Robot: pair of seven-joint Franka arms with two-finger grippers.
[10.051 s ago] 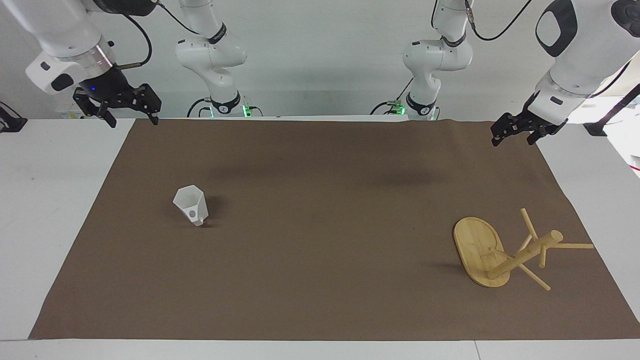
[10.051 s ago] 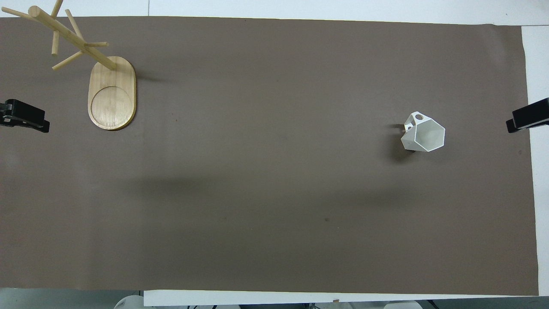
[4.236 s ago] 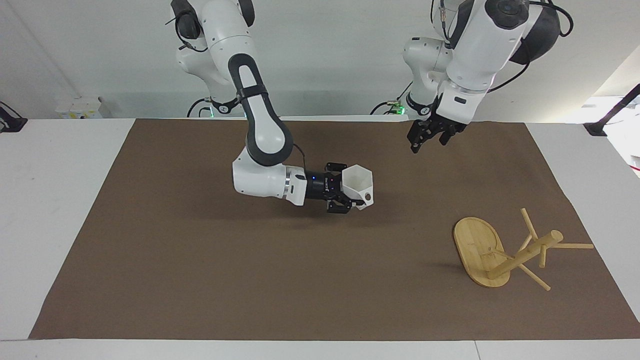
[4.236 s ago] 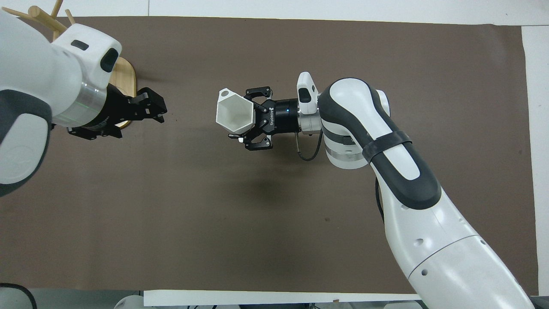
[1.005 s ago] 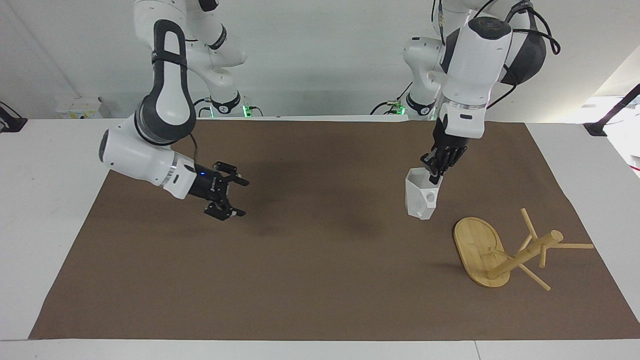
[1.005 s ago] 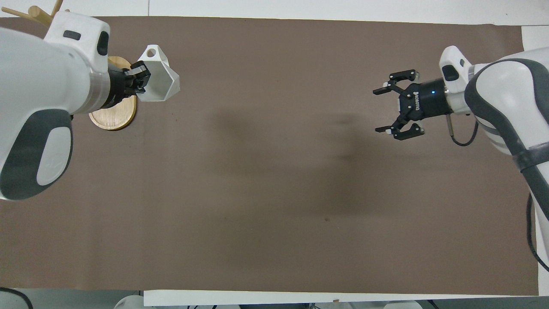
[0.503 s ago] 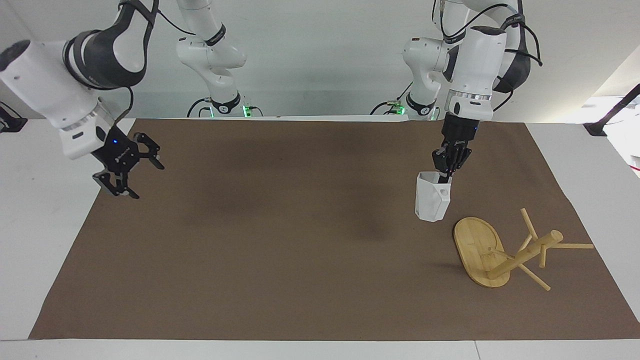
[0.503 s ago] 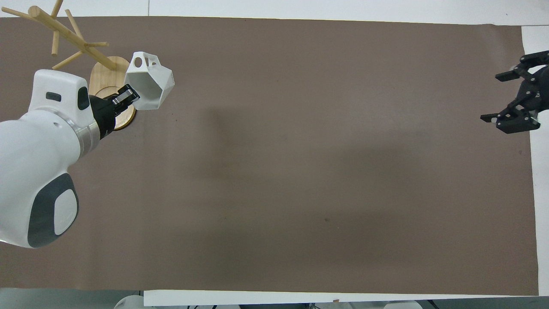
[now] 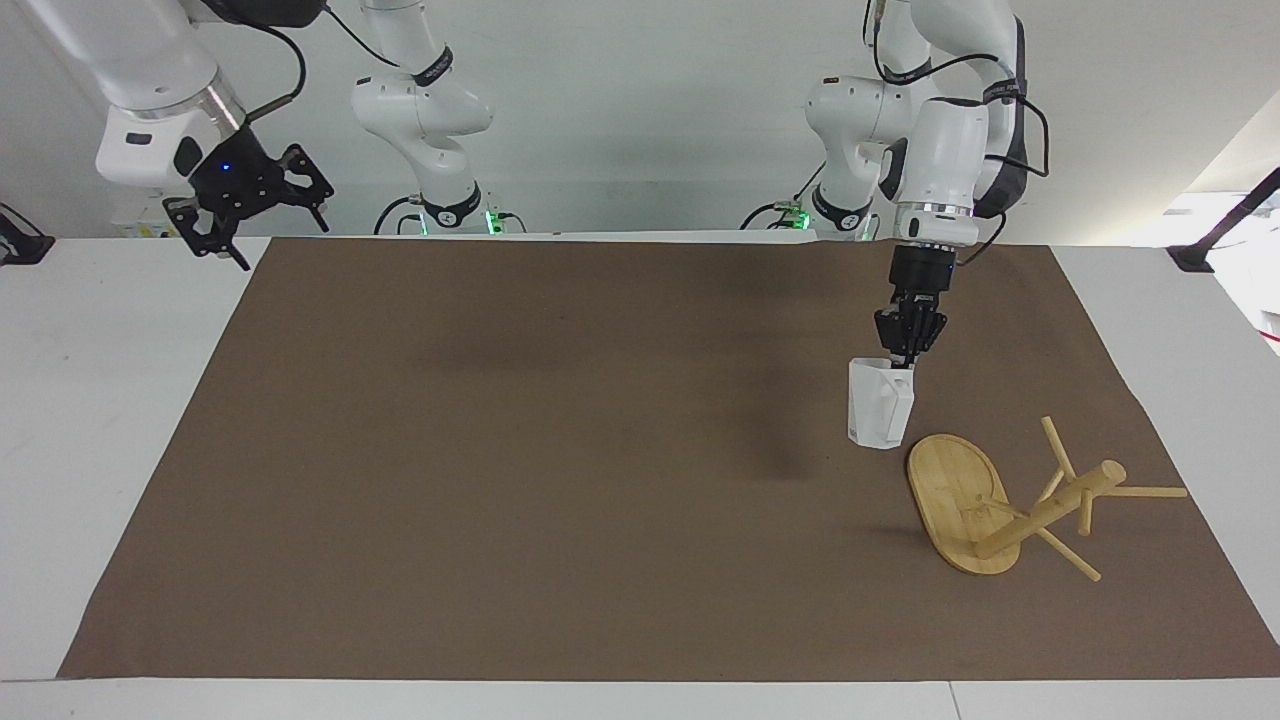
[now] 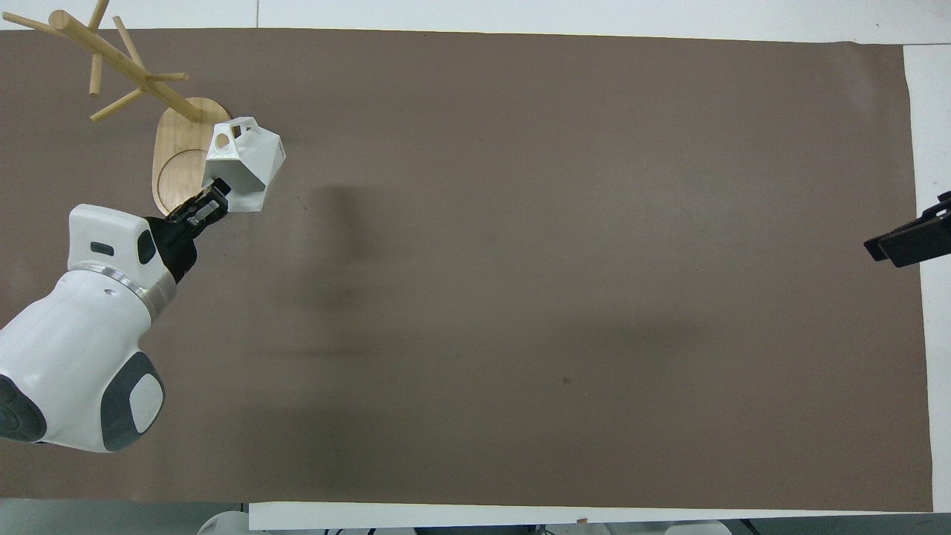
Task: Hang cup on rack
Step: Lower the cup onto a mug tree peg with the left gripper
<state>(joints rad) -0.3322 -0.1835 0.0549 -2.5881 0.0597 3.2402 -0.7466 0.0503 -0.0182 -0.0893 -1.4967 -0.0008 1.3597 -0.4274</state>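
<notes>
My left claw (image 9: 908,352) is clamped on the cup's (image 9: 879,416) rim, cup hanging below it, mouth up, handle side turned toward the rack (image 9: 1010,500). Over the last second I've carried the cup a little further toward the left arm's end: it was already hanging close to the rack; now it's just beside the near edge of the rack's oval base. From overhead the cup (image 10: 244,163) overlaps that base edge, but from the facing camera it looks to be hanging up over the mat, not resting; I can't tell exactly how high. The rack hasn't moved; post and pegs are past the cup, farther from the robots. So transport is about done; the peg approach is next, and my guess is I'll need to lift and tip the cup to get the handle loop over a peg. Risk: clipping the base or a peg and shifting the rack. My right claw (image 9: 250,208) has pulled all the way back, fingers spread, empty, waiting up over the table edge at the right arm's end, well apart from everything.
</notes>
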